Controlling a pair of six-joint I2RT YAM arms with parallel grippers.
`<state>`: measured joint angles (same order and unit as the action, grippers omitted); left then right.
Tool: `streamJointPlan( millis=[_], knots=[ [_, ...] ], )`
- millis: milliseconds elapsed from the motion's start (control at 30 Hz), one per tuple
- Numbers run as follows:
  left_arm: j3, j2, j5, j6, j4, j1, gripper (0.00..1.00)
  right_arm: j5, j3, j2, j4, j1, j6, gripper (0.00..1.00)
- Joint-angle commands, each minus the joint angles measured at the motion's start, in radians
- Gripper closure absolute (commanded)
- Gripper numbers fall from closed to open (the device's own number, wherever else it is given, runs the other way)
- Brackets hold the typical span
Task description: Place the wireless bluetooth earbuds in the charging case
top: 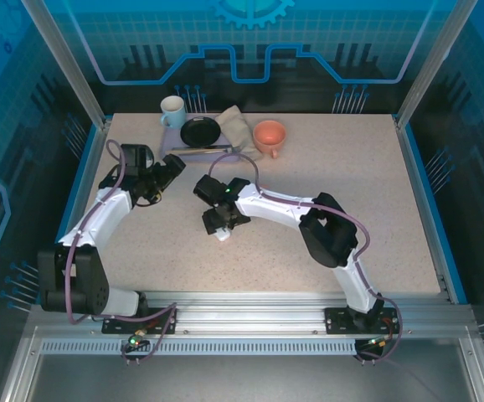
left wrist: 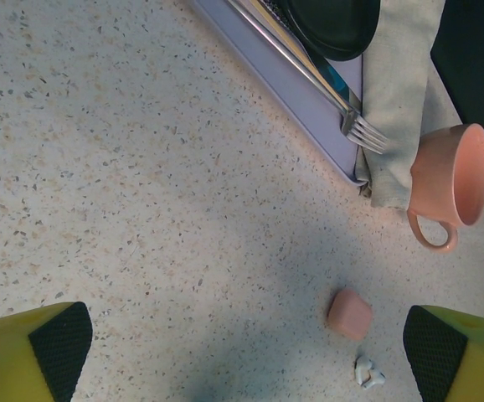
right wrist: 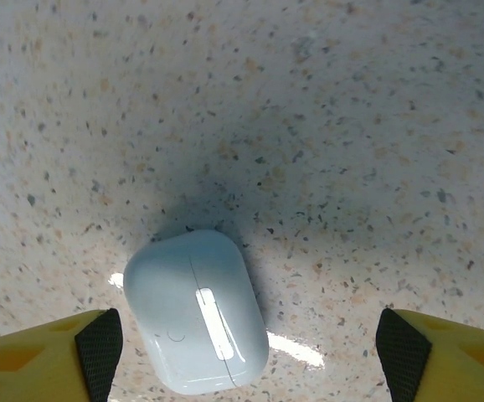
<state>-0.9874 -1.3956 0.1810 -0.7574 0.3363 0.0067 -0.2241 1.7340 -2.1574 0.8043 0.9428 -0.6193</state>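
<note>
White earbuds (left wrist: 368,373): small white lump lying loose on the tabletop (left wrist: 141,167). Can't tell if it's one bud or two together. It sits just beside the pink case (left wrist: 348,314), on the side away from the pink cup (left wrist: 451,180). That case is between bud and cup, near the cup's handle but not touching it, and looks shut. I can't make out any pink buds, so no idea whether they're inside it. White case (right wrist: 196,310) lies flat w/ lid closed, well apart from the cup, on the arm-base side of it.

My read: early stage. The white bud(s) are clearly not seated. Left to do: open a case, pick up the loose bud(s), seat them, close the lid.

Right gripper (right wrist: 250,347): pointed down at the white case w/ jaws spread either side of it. One pad (right wrist: 100,343) is just beside the case wall and the other is well off, so no grip. The arm is bent at the elbow, reaching in from the cup's right.

Left gripper (left wrist: 246,345): jaws wide, nothing between them, hovering over bare tabletop and aimed toward the cup. Bud and pink case sit near one of its pads (left wrist: 435,343).
</note>
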Motion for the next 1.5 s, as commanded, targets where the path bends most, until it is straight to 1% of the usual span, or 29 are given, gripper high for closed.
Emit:
streamJointPlan(
  millis=[0, 133, 367, 433, 600, 667, 767, 867, 933, 1067, 1167, 1333, 1467],
  knots=[
    [0.004, 0.020, 0.039, 0.022, 0.020, 0.013, 0.01, 0.024, 0.050, -0.045, 0.039, 0.015, 0.135, 0.18],
    [0.001, 0.014, 0.041, 0.021, 0.022, 0.017, 0.01, 0.014, 0.086, -0.098, 0.062, 0.031, 0.135, 0.19],
    [-0.002, 0.010, 0.044, 0.016, 0.020, 0.017, 0.01, -0.018, 0.095, -0.145, 0.073, 0.040, 0.112, 0.26],
    [-0.002, 0.010, 0.043, 0.016, 0.020, 0.017, 0.01, -0.019, 0.080, -0.143, 0.069, 0.039, 0.110, 0.32],
    [0.006, 0.013, 0.047, 0.013, 0.011, 0.018, 0.01, -0.004, -0.006, -0.100, 0.017, 0.032, 0.077, 0.54],
    [0.007, 0.014, 0.046, 0.012, 0.008, 0.016, 0.01, 0.002, -0.049, -0.072, -0.009, 0.027, 0.054, 0.59],
    [0.012, 0.014, 0.048, 0.010, 0.006, 0.016, 0.01, -0.027, -0.104, -0.021, -0.021, 0.019, 0.006, 0.65],
    [0.015, 0.014, 0.052, 0.006, -0.002, 0.016, 0.01, -0.101, -0.149, 0.042, -0.003, 0.016, -0.047, 0.71],
    [0.016, 0.012, 0.053, 0.001, -0.011, 0.017, 0.01, -0.167, -0.166, 0.079, 0.035, 0.015, -0.083, 0.73],
    [0.011, 0.003, 0.058, -0.004, -0.023, 0.016, 0.01, -0.313, -0.170, 0.121, 0.175, 0.014, -0.163, 0.73],
    [-0.002, -0.008, 0.060, -0.007, -0.035, 0.016, 0.01, -0.425, -0.142, 0.100, 0.326, 0.013, -0.243, 0.73],
    [-0.026, -0.035, 0.075, -0.022, -0.065, 0.016, 0.01, -0.611, -0.042, -0.015, 0.617, 0.014, -0.413, 0.72],
    [-0.050, -0.065, 0.090, -0.029, -0.080, 0.017, 0.01, -0.734, 0.109, -0.176, 0.894, 0.031, -0.583, 0.72]
  ],
)
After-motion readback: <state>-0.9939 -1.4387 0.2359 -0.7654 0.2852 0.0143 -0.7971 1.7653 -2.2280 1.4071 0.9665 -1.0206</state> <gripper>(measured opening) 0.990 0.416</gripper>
